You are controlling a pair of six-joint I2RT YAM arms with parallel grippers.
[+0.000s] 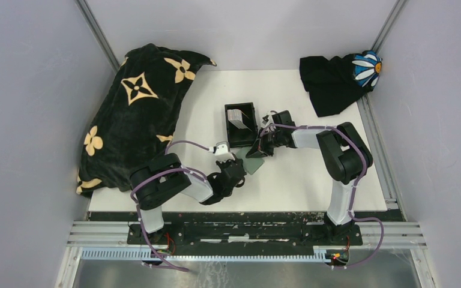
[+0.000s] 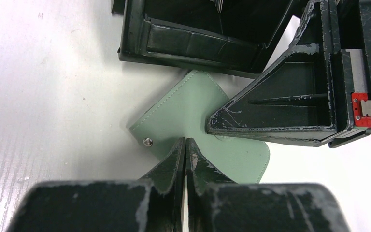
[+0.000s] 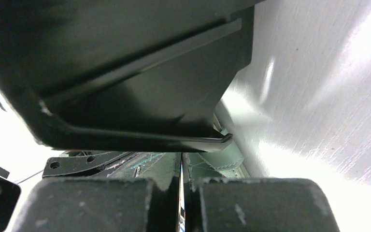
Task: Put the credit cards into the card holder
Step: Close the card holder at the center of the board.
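**A:** From above, where does the black box sit?

**B:** The black box (image 1: 241, 106) stands open on the white table (image 1: 312, 174). A few pale cards (image 1: 236, 115) lean in its far end. A big flowered blanket (image 1: 135, 114) lies well to the left of it, and a black cloth with a daisy (image 1: 330, 81) lies well off to its far right.

**A:** Is the card holder outside it?

**B:** Yes, the green card (image 1: 254, 166) holder lies flat on the table just off the box's near right corner. The left gripper (image 1: 242, 164) reaches that holder from the near left of the box. The right gripper (image 1: 260, 151) reaches it from the box's right. From this height I cannot tell how either pair of jaws stands.

**A:** What does the left wrist camera show?

**B:** The left jaws are pressed together, with their tips at the near edge of the green card holder. I cannot tell whether they nip that edge. The holder has a stitched border and a small metal stud by its left corner. Its far corner runs up to the box's near wall. One finger of the right gripper lies across the right part of the holder, with its tip on it.

**A:** And the right wrist camera?

**B:** A dark wall fills the upper picture, very close. The right jaws are pressed together, with nothing visible between them. A strip of green shows just past their tips, below the dark wall's corner.
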